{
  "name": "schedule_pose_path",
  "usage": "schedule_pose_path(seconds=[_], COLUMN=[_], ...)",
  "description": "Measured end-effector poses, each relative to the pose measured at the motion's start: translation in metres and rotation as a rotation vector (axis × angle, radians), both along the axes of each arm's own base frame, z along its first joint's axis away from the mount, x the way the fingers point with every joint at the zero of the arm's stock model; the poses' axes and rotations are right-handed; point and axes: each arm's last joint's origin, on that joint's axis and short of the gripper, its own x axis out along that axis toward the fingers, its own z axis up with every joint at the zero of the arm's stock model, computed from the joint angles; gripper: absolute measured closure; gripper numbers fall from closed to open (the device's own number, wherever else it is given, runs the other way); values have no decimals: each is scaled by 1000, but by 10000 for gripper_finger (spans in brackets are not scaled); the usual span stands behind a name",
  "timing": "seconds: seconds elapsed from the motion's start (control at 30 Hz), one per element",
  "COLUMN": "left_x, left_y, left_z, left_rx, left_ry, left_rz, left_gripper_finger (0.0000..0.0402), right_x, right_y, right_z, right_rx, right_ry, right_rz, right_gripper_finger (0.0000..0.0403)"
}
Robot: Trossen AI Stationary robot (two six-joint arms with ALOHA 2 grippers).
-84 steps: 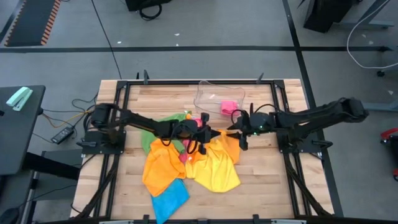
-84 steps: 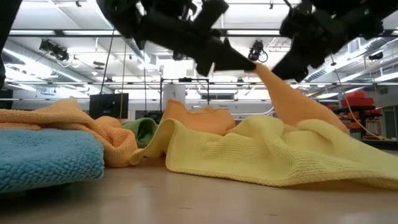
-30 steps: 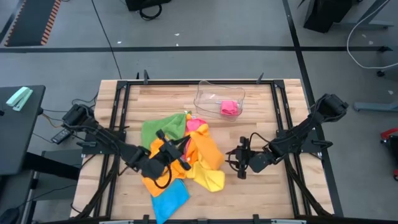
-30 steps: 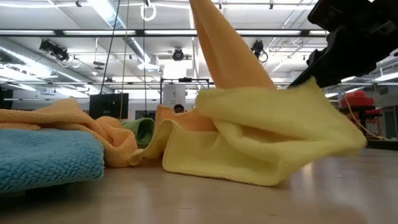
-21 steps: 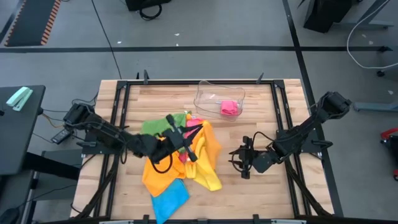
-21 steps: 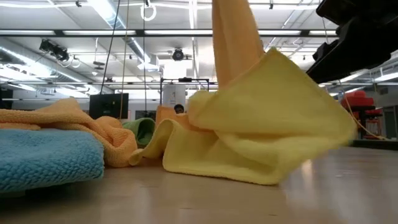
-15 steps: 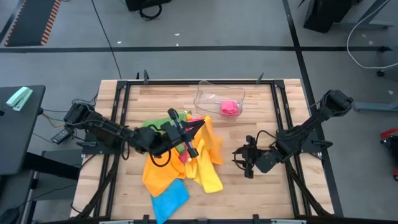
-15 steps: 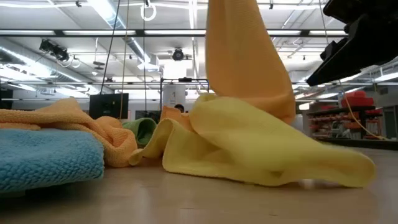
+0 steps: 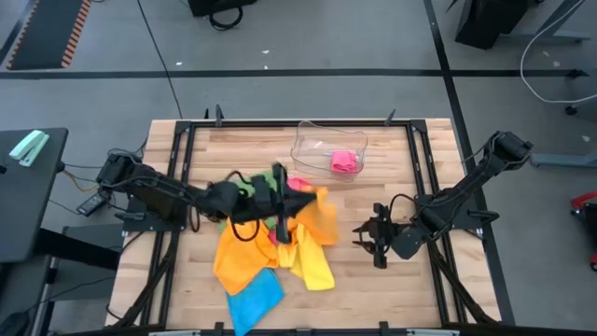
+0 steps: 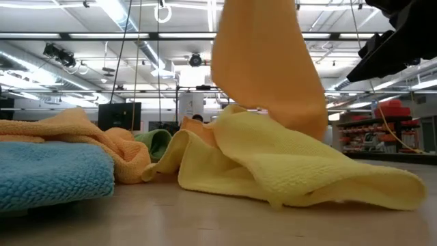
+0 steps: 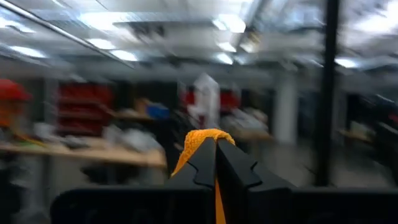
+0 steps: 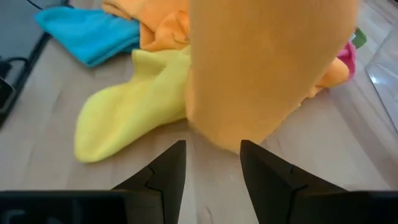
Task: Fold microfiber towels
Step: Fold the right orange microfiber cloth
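Over the middle of the wooden table (image 9: 392,280), the left end effector (image 9: 280,200) is raised and clenched on the top edge of an orange microfiber towel (image 10: 268,75); the left wrist view shows a tuft of orange cloth pinched between its two dark fingers (image 11: 205,163), which stand pressed together. The orange towel hangs free from that grip as a broad drape, its lower edge just above or brushing a yellow towel (image 10: 307,171) that lies crumpled on the table beneath it, one corner trailing toward the front edge. In the high view a second orange towel (image 9: 238,257) lies flat to the left of the yellow one, a blue towel (image 9: 254,299) sits at the front of the pile, a green towel (image 9: 244,184) peeks out behind the left arm, and a bit of pink towel (image 9: 300,185) shows near the hanging cloth. A clear plastic tray (image 9: 317,140) stands at the far side of the table with another pink cloth (image 9: 344,161) folded inside it. The right end effector (image 9: 377,237) is well apart from the pile on the right side of the table, released and holding nothing, its fingers (image 12: 163,171) spread and facing the hanging orange towel.
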Motion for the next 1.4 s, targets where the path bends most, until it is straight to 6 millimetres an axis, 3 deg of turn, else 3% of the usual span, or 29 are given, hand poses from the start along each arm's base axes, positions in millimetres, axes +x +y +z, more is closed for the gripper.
schedule_pose_path(seconds=[0.17, 0.37, 0.57, 0.8, 1.03, 1.23, 1.4], left_x=[4, -2, -12, -14, -14, -13, -14], left_y=[-13, -31, -45, -49, -48, -48, -48], left_z=[-22, -49, -66, -67, -68, -68, -68], left_rx=[-20, 1, 14, 6, -6, -5, -5], left_ry=[219, 499, 680, 696, 704, 704, 704], left_rz=[-187, -258, -296, -303, -300, -300, -299], left_gripper_finger=[384, 368, 383, 383, 376, 389, 380], right_x=[-1, -5, -4, 7, 21, 29, 33], right_y=[-1, -2, 0, 10, 20, 20, 20], right_z=[0, 10, 11, 1, 6, -12, -21], right_rx=[-7, 60, 106, 11, -121, -199, -141], right_ry=[9, -12, -14, -9, -158, -96, -38], right_rz=[0, 38, 63, 183, 314, 329, 397], right_gripper_finger=[242, 242, 242, 242, 242, 242, 242])
